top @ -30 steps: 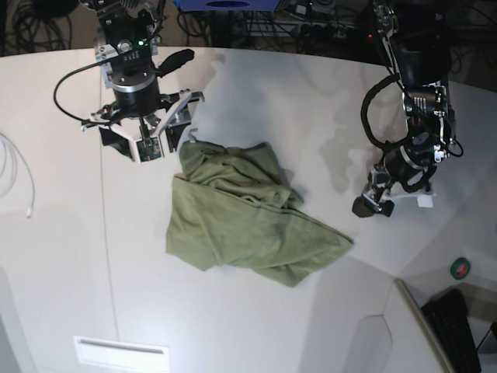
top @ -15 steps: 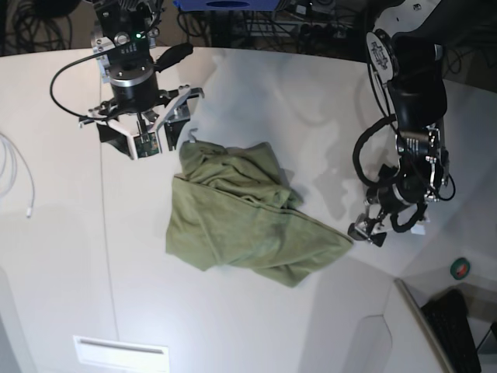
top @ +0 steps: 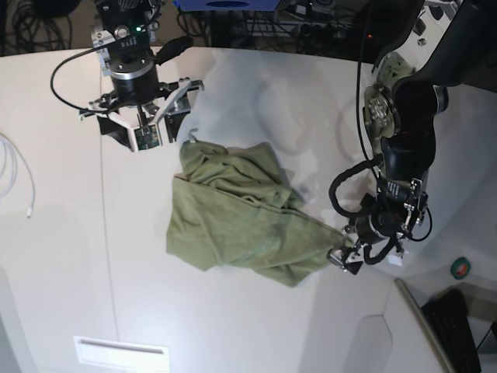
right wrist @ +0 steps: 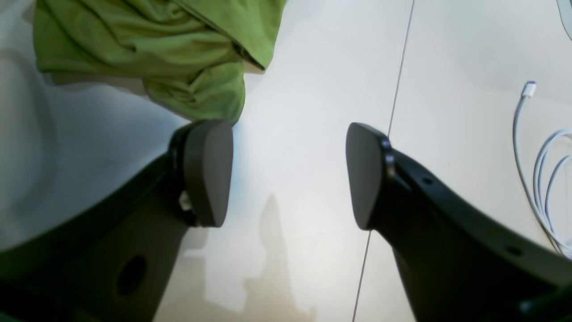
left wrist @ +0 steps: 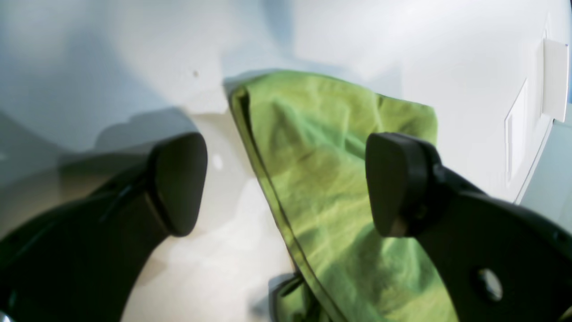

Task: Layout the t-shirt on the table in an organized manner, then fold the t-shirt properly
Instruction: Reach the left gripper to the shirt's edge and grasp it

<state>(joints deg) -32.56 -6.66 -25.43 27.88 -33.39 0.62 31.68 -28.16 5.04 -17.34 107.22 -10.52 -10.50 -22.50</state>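
Observation:
The olive-green t-shirt [top: 241, 217] lies partly spread in the middle of the white table [top: 256, 93], its far part bunched in folds. My left gripper [top: 342, 259] is open at the shirt's near right corner. In the left wrist view my left gripper [left wrist: 286, 183] has its jaws wide apart, with a hemmed edge of the t-shirt [left wrist: 321, 156] lying between them. My right gripper [top: 147, 134] is open and empty, just beyond the shirt's far left corner. In the right wrist view my right gripper [right wrist: 286, 174] hangs over bare table, with the t-shirt [right wrist: 156, 44] just past the left finger [right wrist: 210, 172].
A white cable [top: 12, 167] lies at the table's left edge and shows in the right wrist view [right wrist: 536, 156]. A thin dark seam [top: 105, 233] runs down the table. A green tape roll [top: 461, 269] and a black keyboard [top: 458, 326] sit at the right. A white panel [top: 120, 353] sits at the near edge.
My left arm has swung down and toward the shirt, bringing its gripper to the shirt's near right corner. My right gripper has drawn slightly back from the shirt. The shirt has not moved.

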